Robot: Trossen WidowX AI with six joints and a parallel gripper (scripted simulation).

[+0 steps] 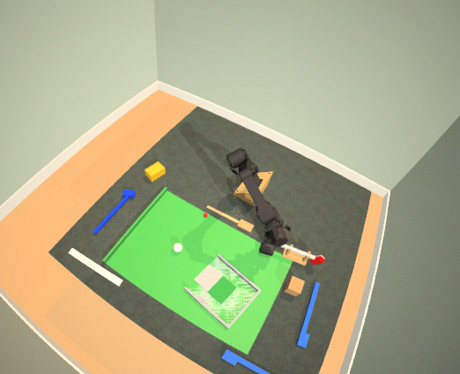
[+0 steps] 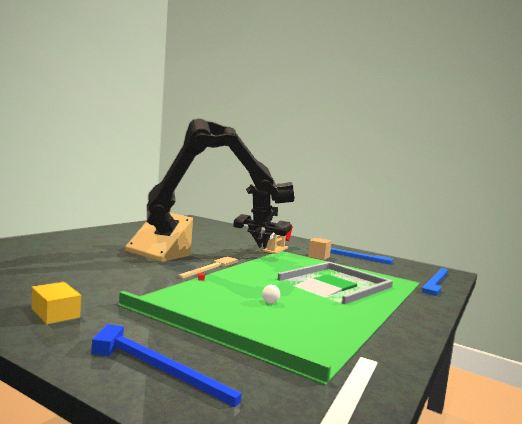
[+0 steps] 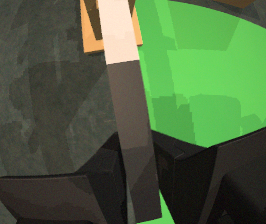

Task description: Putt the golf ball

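The red putter (image 1: 317, 259) (image 2: 289, 233) lies with its white shaft across a small wooden rack (image 1: 295, 257) (image 2: 274, 250) (image 3: 91, 46), its head beyond the far side. Its dark grip (image 3: 131, 100) shows in the wrist view. My gripper (image 2: 262, 244) (image 3: 130, 135) is shut on this grip near its end, one finger on each side. The white golf ball (image 1: 178, 248) (image 2: 271, 294) rests on the green turf (image 1: 158, 229) (image 2: 204, 310) (image 3: 209, 75). A pale ramp (image 1: 209, 278) (image 2: 315, 287) leads to the dark green raised green (image 1: 221, 289) (image 2: 335, 283). In the top view the arm hides the fingertips.
Grey rails (image 1: 241, 273) (image 2: 369, 292) edge the raised green. A wooden block (image 1: 294, 286) (image 2: 319, 248) stands near the rack. A wooden mallet (image 1: 246, 226) (image 2: 226, 261) lies beside the turf. Blue clubs, a yellow block (image 1: 155, 171) (image 2: 56, 302) and a white strip (image 1: 95, 266) (image 2: 351, 390) lie around it.
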